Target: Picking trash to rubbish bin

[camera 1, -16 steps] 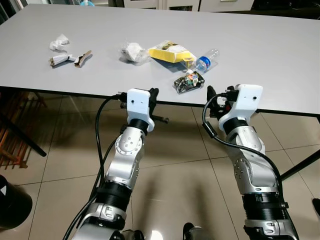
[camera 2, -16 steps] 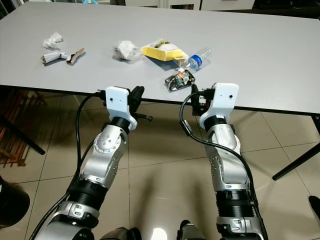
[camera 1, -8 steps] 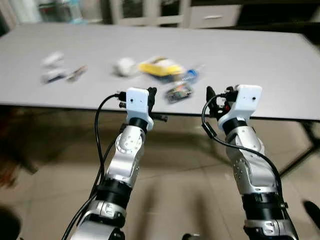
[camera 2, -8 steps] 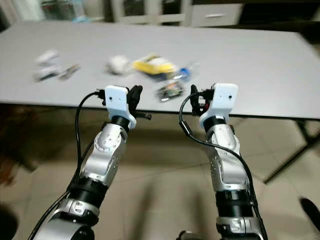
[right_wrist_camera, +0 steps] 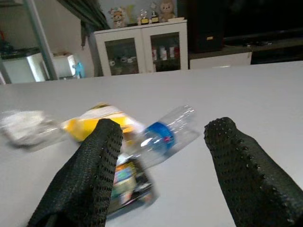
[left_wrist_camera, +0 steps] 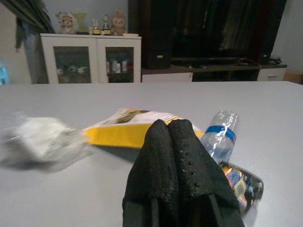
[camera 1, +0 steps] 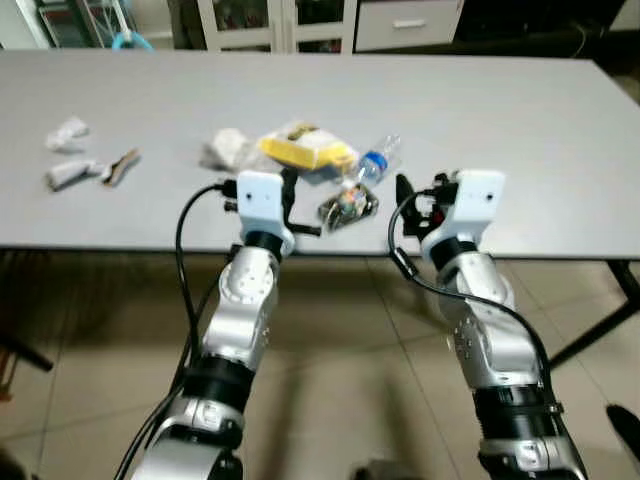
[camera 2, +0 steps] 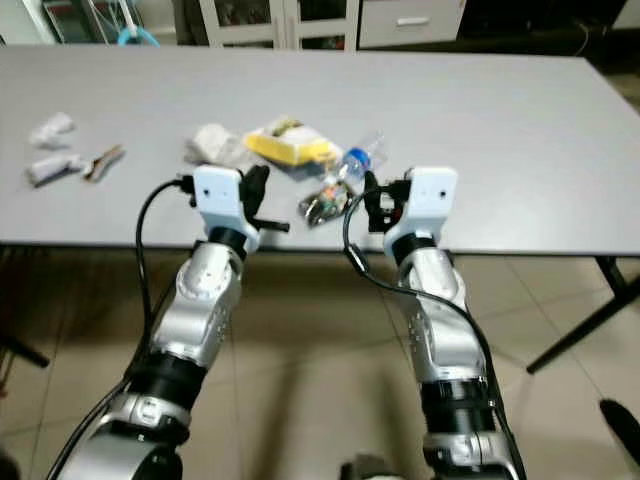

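Trash lies on the grey table: a yellow packet, a clear bottle with a blue label, a small colourful wrapper and a crumpled clear bag. Farther left are a crumpled paper, a rolled paper and a brown scrap. My left gripper is shut and empty, at the table's front edge just left of the wrapper. My right gripper is open and empty, just right of the wrapper, pointing at the bottle.
The table's front edge runs under both wrists. A black table leg slants down at the right over the tiled floor. White glass-door cabinets stand beyond the table's far side.
The camera has moved closer and the picture has shifted. Both grippers now reach a little farther forward at the table's front edge beside the wrapper than before. The trash has not moved.
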### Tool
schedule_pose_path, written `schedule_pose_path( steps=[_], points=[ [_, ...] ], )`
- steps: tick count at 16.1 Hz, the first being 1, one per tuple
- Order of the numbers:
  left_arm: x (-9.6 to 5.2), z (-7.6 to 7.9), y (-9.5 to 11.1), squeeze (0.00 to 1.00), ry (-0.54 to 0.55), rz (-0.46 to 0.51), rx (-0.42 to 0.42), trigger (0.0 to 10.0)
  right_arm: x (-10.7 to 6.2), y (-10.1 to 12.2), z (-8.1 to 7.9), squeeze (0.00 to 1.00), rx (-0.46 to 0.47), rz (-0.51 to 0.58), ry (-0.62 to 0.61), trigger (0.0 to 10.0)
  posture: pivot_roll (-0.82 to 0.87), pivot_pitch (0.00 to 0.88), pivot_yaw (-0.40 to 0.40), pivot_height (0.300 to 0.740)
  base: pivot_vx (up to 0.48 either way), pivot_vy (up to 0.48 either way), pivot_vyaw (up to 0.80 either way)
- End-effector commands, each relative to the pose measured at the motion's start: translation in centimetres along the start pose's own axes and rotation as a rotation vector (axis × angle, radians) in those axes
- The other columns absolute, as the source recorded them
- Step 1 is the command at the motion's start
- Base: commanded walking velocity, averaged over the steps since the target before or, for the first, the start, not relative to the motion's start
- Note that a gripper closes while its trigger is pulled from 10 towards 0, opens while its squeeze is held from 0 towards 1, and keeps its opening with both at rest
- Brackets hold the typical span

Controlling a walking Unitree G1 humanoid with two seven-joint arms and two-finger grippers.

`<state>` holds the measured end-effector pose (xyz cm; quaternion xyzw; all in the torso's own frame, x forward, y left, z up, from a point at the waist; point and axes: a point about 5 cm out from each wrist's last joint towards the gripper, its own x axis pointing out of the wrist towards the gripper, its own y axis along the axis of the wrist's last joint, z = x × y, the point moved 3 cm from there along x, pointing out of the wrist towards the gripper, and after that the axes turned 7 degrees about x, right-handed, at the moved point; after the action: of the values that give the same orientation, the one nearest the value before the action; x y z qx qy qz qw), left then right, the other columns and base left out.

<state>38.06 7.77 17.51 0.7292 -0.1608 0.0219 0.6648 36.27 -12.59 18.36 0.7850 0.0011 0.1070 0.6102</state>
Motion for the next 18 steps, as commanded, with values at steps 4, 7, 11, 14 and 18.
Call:
schedule_pose_path(
  steps=[4, 7, 11, 14, 18],
  points=[
    [0.2, 0.4, 0.5, 0.0, -0.016, 0.01, 0.016, 10.0, 0.0, 0.0, 0.7, 0.0, -0.003, 0.004, -0.028, 10.0, -0.12, 0.108, 0.01, 0.74, 0.47, 0.0, 0.0],
    [0.3, 0.6, 0.7, 0.0, -0.02, 0.015, 0.016, 10.0, -0.1, 0.0, 0.8, 0.0, -0.002, 0.006, -0.031, 10.0, -0.13, 0.114, 0.012, 0.74, 0.467, 0.0, 0.0],
    [0.4, 0.8, 1.1, 0.0, -0.032, 0.026, 0.011, 10.0, -0.1, 0.0, 1.0, 0.0, -0.002, 0.007, -0.038, 10.0, -0.13, 0.117, 0.013, 0.74, 0.47, 0.0, 0.0],
    [0.4, 1.0, 1.4, 0.0, -0.047, 0.035, 0.009, 10.0, -0.2, -0.1, 0.8, 0.0, 0.002, 0.005, -0.037, 10.0, -0.12, 0.12, 0.014, 0.74, 0.469, 0.0, 0.0],
    [0.3, 1.2, 1.6, 0.0, -0.055, 0.042, 0.009, 10.0, -0.2, -0.1, 0.8, 0.0, 0.005, 0.006, -0.037, 10.0, -0.12, 0.125, 0.015, 0.74, 0.469, 0.0, 0.0]
  ],
)
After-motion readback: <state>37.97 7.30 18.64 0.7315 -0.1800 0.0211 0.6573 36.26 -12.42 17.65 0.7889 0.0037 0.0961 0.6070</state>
